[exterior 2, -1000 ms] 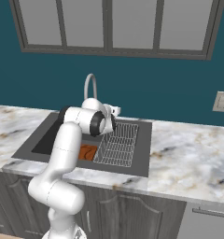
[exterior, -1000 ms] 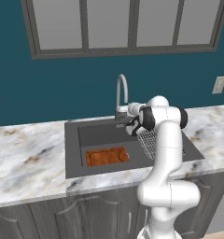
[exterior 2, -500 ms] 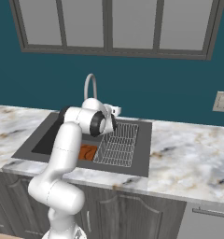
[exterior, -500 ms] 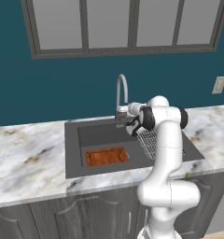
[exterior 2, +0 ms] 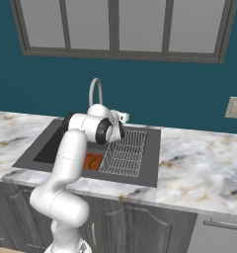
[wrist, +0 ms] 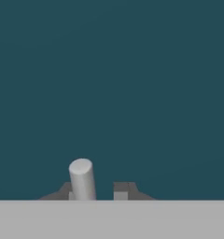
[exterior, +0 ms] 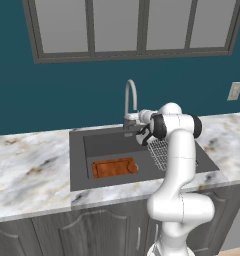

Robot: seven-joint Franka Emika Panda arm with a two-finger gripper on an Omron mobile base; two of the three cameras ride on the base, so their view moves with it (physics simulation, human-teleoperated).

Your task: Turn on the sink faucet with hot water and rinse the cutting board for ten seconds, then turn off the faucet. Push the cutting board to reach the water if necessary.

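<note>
The sink faucet [exterior: 130, 95] [exterior 2: 94, 89] arches its grey gooseneck over the dark sink [exterior: 77, 160] [exterior 2: 152, 163]. No water is in view. The orange-brown cutting board [exterior: 114, 167] [exterior 2: 92, 160] lies flat on the basin floor, partly hidden by my arm in the right base view. My gripper [exterior: 137, 119] [exterior 2: 124, 117] [wrist: 97, 189] is at the faucet's base, pointing at the teal wall. In the hand view the small grey lever [wrist: 82, 179] stands against one fingertip, with a gap to the other. The jaws are a little apart, not clamped.
A wire mesh dish rack [exterior: 159, 150] [exterior 2: 125, 153] fills the basin's right part, under my forearm. Marble counter [exterior: 32, 170] [exterior 2: 204, 163] runs on both sides of the sink. A wall outlet [exterior 2: 235, 107] sits to the right, and a window above.
</note>
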